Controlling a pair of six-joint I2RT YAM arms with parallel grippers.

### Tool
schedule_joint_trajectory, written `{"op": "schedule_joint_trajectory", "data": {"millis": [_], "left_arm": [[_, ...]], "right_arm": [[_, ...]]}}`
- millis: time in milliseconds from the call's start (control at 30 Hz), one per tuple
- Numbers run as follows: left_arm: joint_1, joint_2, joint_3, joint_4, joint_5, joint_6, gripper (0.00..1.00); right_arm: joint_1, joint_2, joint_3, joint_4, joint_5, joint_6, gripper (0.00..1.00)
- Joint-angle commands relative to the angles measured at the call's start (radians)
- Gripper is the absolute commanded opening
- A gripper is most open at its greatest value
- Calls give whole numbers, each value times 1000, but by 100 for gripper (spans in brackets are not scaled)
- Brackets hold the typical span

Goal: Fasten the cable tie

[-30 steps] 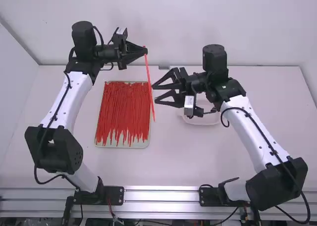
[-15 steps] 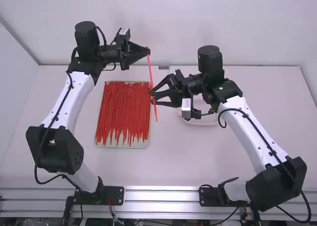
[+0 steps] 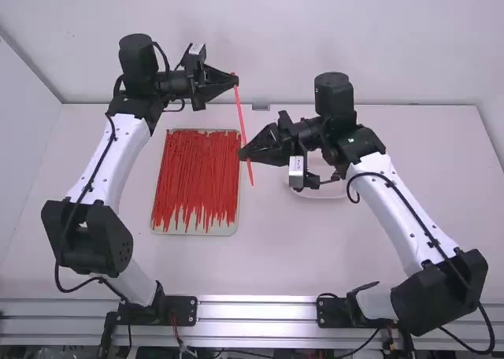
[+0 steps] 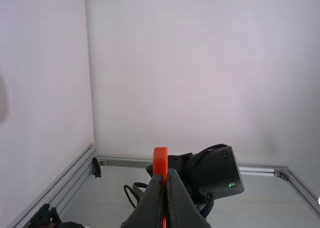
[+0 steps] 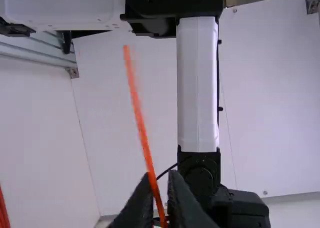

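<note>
While the left gripper (image 3: 233,79) pinches the top of the red cable tie (image 3: 242,123), it hangs near-vertical centre-frame, with the right gripper (image 3: 245,149) clamped shut lower down.

Orange cable tie (image 4: 160,159) upright in the closed left hand (image 4: 164,180), black arm joint (image 4: 216,172) just behind.

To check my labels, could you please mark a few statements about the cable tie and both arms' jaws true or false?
1. The left arm's jaws are shut on the upper end of a red cable tie. True.
2. The right arm's jaws are wide open, clear of it. False: they are shut on it lower down.
3. The held tie is looped into a ring. False: it hangs straight.
4. Spare ties lie on a tray. True.
</note>
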Motion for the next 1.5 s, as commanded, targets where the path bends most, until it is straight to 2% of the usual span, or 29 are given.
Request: {"op": "schedule_joint_trajectory", "data": {"millis": [0,133,167,200,267,367,433,533,733,833,933,1000,1133,1300,1467], "left_arm": [[-3,-7,16,4,8,22,2],[-2,-7,14,3,8,101,2],[-2,-7,14,2,8,159,2],[-2,-7,14,2,8,166,2],[-3,-7,13,-22,7,288,2],[-3,-7,13,-25,8,359,2],[-3,-7,13,-66,8,461,2],[-2,-7,13,-137,8,568,2],[-3,-7,13,-241,8,729,2],[-3,-7,13,-264,7,798,2],[-3,-7,13,-272,8,875,2],[-3,-7,13,-272,7,900,2],[-3,-7,13,-267,6,908,2],[-3,-7,13,-271,7,1069,2],[-2,-7,13,-272,5,1307,2]], "right_arm": [[-3,-21,4,0,-10,57,0],[-3,-21,4,6,9,285,0],[-3,-21,4,6,21,407,0],[-3,-21,4,6,22,420,0],[-3,-21,4,8,23,645,0],[-3,-21,4,6,23,759,0],[-10,-21,4,11,35,943,0],[-21,-21,4,17,57,1078,0],[-24,-21,4,103,186,1296,0],[-24,-21,3,137,134,1296,0],[-25,-21,-8,182,-4,1227,0],[-31,-20,-13,210,-21,1247,0],[-24,-20,-13,300,83,1479,0],[-19,-20,-13,489,332,1923,0],[-23,-20,-13,493,486,2076,0]]}}
